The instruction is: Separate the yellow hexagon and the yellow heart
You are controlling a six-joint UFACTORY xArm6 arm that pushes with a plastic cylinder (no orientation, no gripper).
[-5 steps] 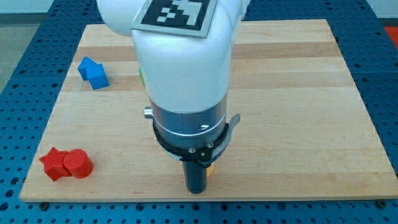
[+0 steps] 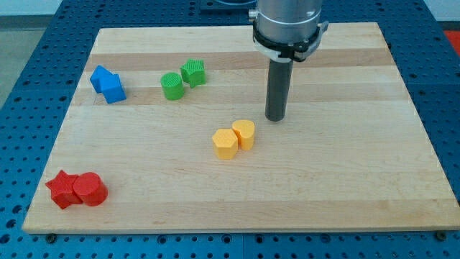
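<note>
The yellow hexagon (image 2: 225, 143) and the yellow heart (image 2: 244, 134) sit touching each other near the middle of the wooden board (image 2: 345, 173), the heart up and to the right of the hexagon. My tip (image 2: 276, 118) rests on the board just to the upper right of the heart, a small gap away from it. The rod stands upright under the arm's grey wrist (image 2: 287, 25) at the view's top.
Two blue blocks (image 2: 108, 83) touch at the upper left. A green cylinder (image 2: 172, 85) and a green ridged block (image 2: 193, 72) touch left of the rod. A red star (image 2: 63, 190) and red cylinder (image 2: 90, 190) touch at the lower left.
The arm has moved from the board's lower middle, where it hid the yellow and green blocks, up to the view's top. My tip now stands upper right of the yellow heart.
</note>
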